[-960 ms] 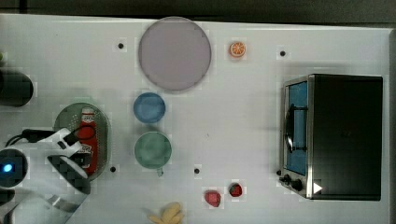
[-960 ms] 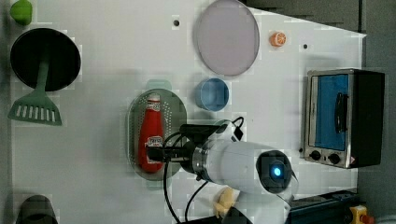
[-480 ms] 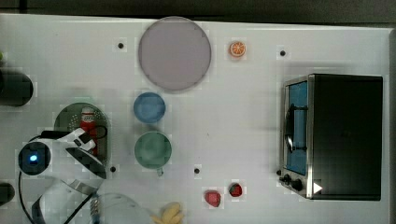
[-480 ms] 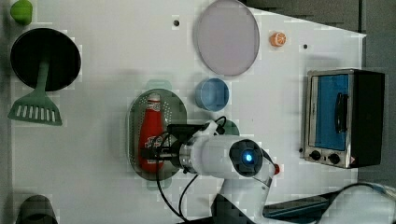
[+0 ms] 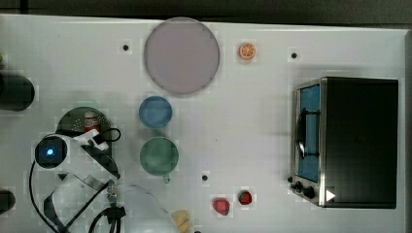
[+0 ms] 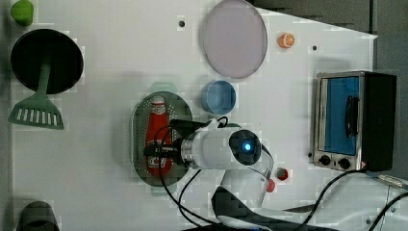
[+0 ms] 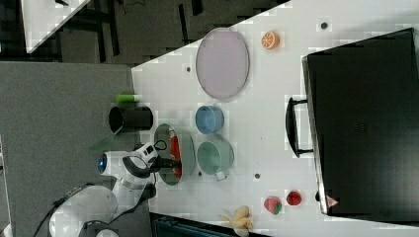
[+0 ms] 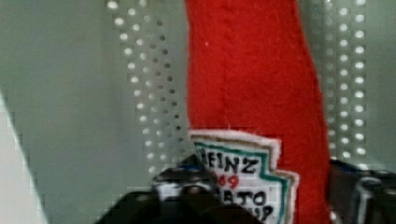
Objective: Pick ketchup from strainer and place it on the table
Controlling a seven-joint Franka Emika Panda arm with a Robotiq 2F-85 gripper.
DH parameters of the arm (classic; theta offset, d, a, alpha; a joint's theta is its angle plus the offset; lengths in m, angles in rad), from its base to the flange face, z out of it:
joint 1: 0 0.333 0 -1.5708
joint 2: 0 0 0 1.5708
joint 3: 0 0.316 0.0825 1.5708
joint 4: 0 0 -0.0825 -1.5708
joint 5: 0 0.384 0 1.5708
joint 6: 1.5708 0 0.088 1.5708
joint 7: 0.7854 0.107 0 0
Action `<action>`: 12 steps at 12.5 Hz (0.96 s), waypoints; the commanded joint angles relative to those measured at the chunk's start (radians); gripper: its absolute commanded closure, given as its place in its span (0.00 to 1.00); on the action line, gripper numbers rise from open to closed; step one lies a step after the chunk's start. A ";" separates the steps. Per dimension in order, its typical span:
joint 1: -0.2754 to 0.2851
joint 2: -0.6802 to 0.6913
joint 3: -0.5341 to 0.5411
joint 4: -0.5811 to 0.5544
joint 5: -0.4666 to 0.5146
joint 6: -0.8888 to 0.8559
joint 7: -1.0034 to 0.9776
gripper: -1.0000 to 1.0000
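Since a second earlier, dropped low into the pale green strainer (image 6: pixel 139 144). Ended with the gripper (image 6: pixel 161 150) astride the label end of the ketchup (image 6: pixel 158 132), which lay flat on the perforated bottom with its cap toward the left view's top. Showed one finger (image 8: pixel 180 184) just beside the label and another on the far side; grip likely closing, but firm hold could not be told. Not yet lifted.

Top and left views stare straight down at the table (image 5: pixel 252 126). Right view looks obliquely (all share it). Wrist view hugs the strainer (image 8: pixel 84 93).
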 commanded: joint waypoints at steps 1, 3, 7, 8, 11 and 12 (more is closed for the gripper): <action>0.036 -0.037 0.001 0.015 -0.009 0.000 0.057 0.40; 0.033 -0.051 0.012 0.015 -0.008 -0.005 0.057 0.40; -0.014 -0.173 0.108 0.026 0.016 -0.072 0.057 0.40; -0.032 -0.218 0.137 0.038 0.053 -0.116 0.057 0.40; -0.076 -0.330 0.195 0.109 0.253 -0.292 0.044 0.40; -0.085 -0.353 0.196 0.147 0.314 -0.363 0.014 0.40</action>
